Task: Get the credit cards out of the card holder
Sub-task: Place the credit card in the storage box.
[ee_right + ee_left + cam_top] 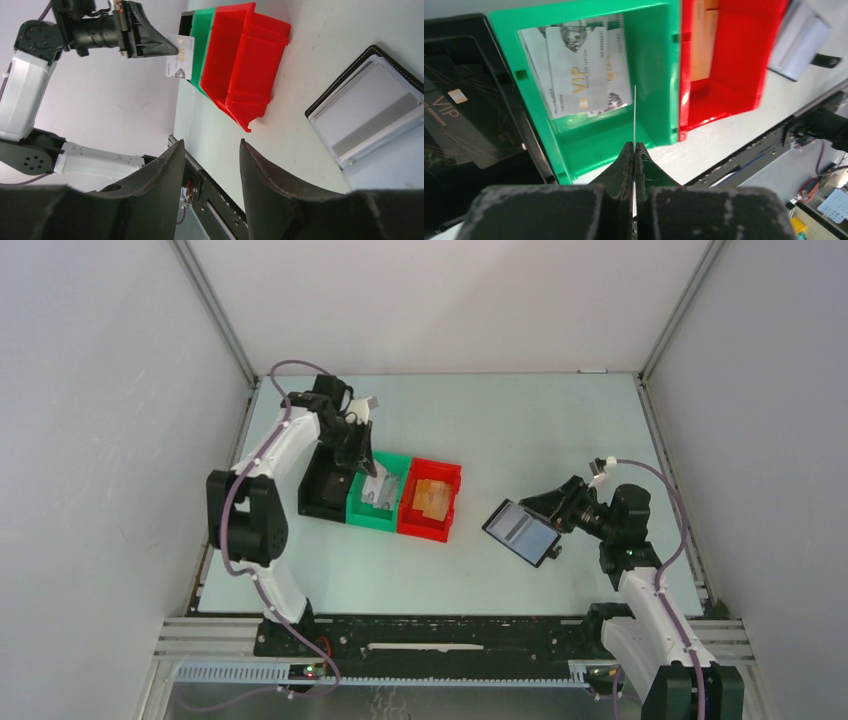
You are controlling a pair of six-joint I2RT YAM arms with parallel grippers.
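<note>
My left gripper point(634, 145) is shut on a thin pale credit card point(634, 115), seen edge-on above the green bin point(659, 75). The right wrist view shows that card point(180, 62) hanging from the left gripper point(170, 50) over the bins. Two or three pale VIP cards point(584, 75) lie inside the green bin. The black card holder point(522, 531) lies open on the table at the right, with pale cards point(370, 100) in its slots. My right gripper point(211, 145) is open and empty, just beside the holder point(325, 102) and apart from it.
A black bin point(454, 115) with a dark VIP card stands left of the green bin. A red bin point(744, 60) with orange cards stands on its right. White walls enclose the table point(560, 430), and a metal rail point(450, 635) runs along the near edge.
</note>
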